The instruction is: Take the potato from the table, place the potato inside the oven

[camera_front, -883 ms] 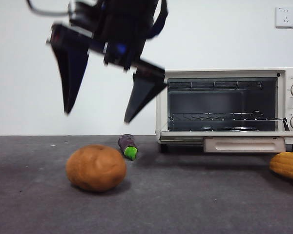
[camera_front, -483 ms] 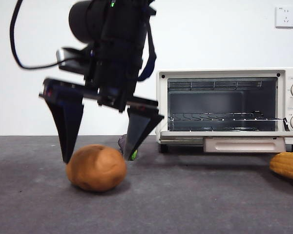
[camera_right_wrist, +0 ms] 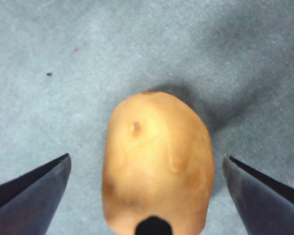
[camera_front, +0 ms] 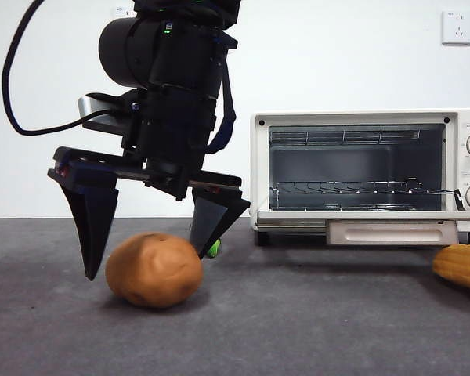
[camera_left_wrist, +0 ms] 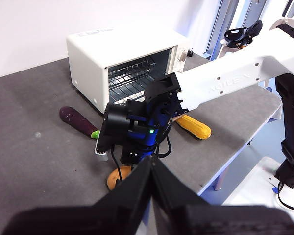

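The orange-brown potato (camera_front: pixel 154 269) lies on the dark grey table (camera_front: pixel 313 321), left of the oven (camera_front: pixel 258 168). My right gripper (camera_front: pixel 147 266) has come down over it and stands open, one black finger on each side of the potato (camera_right_wrist: pixel 157 156), with gaps showing on both sides in the right wrist view. The cream-white oven has its door folded down, showing a wire rack inside. From high above the table, the left wrist view shows my left gripper (camera_left_wrist: pixel 152 160) shut on nothing, and past it the potato (camera_left_wrist: pixel 118 177) under the right arm.
A purple eggplant (camera_left_wrist: pixel 78 120) with a green tip (camera_front: pixel 213 251) lies just behind the potato, toward the oven. A yellow corn cob (camera_front: pixel 462 266) rests in front of the oven's right end. The table edge (camera_left_wrist: pixel 235 137) runs in front of the corn cob.
My right gripper has dropped from above the table to the potato's level. Its open fingers now straddle the potato. The potato has not moved.
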You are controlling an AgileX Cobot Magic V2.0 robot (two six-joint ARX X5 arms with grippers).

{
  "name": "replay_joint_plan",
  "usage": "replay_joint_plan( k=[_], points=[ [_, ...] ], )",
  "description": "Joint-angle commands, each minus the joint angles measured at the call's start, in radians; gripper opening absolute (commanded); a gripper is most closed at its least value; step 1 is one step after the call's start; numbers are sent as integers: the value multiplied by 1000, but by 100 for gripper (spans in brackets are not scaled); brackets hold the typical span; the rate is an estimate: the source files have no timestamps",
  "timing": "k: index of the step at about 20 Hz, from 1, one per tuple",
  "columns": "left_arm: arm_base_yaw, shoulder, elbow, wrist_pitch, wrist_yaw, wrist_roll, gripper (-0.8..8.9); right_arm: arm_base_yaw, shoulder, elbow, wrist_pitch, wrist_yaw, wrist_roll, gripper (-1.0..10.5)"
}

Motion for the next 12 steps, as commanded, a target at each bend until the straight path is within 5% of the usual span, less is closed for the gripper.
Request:
replay_joint_plan(
  k=[1, 6, 12],
  points=[
    [1, -5, -6, 5, -3, 12, -6, 2, 23, 0, 2, 3, 22, 553],
    [1, -5, -6, 5, -3, 16, -6, 2, 23, 0, -26, 3, 66, 187],
    [1, -5, -6, 5, -3, 24, -6, 2, 23, 2, -81, 4, 72, 88]
  ],
)
